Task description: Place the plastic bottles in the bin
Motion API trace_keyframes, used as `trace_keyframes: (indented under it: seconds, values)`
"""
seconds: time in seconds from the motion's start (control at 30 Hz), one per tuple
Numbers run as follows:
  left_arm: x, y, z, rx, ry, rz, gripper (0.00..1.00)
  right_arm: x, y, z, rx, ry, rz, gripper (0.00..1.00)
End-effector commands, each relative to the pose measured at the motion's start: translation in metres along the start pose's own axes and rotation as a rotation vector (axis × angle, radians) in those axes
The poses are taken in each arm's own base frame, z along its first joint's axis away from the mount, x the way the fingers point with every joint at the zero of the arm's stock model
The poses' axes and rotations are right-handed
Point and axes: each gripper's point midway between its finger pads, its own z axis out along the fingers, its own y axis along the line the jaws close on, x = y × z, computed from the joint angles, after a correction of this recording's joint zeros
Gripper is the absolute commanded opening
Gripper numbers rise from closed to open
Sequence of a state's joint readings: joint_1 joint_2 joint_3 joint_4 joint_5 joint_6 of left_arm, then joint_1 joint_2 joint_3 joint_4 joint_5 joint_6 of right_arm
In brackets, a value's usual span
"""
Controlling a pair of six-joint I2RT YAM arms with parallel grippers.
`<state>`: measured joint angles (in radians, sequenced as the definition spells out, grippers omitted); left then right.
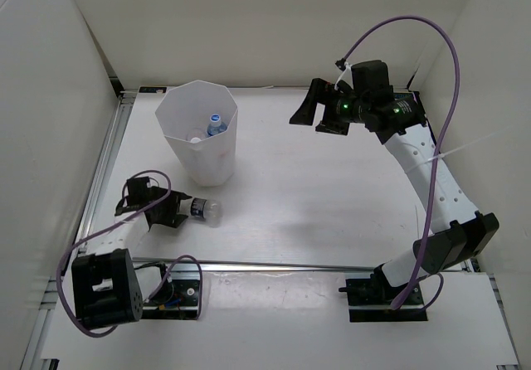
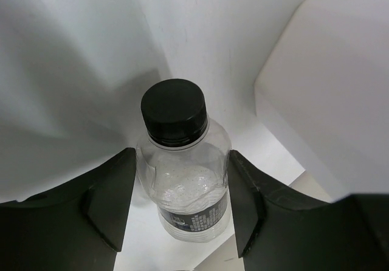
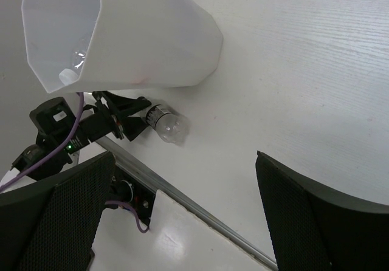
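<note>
The bin (image 1: 197, 133) is plain white and slightly translucent. The black-capped bottle (image 2: 185, 180) has a clear body and a dark label with pale small print. The blue-labelled bottle (image 1: 215, 124) has a blue label on a clear body. The table (image 1: 315, 196) is white with faint grain lines. The left gripper (image 1: 184, 208) and right gripper (image 1: 315, 113) are black. The cables (image 1: 452, 55) are purple.

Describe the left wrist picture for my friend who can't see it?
A small clear plastic bottle with a black cap is clamped between the two black fingers of the left gripper. Everything around it looks white.
</note>
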<state>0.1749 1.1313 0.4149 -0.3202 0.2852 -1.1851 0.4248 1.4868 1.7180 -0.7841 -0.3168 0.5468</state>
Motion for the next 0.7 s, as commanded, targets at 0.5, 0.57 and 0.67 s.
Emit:
trace_keyframes:
  seconds: [0.5,0.57,0.67]
  values:
    - [-0.04,-0.181,-0.237,0.519,-0.492,0.466,0.27,-0.007,0.008,0.005,-0.042,0.002,0.017,1.0]
    - [-0.041,-0.221,-0.286,0.614,-0.563,0.512,0.27,-0.008,0.01,0.005,-0.055,0.0,0.014,1.0]
    - [-0.047,-0.273,-0.321,0.685,-0.593,0.581,0.27,-0.006,0.008,0.007,-0.05,0.007,0.017,1.0]
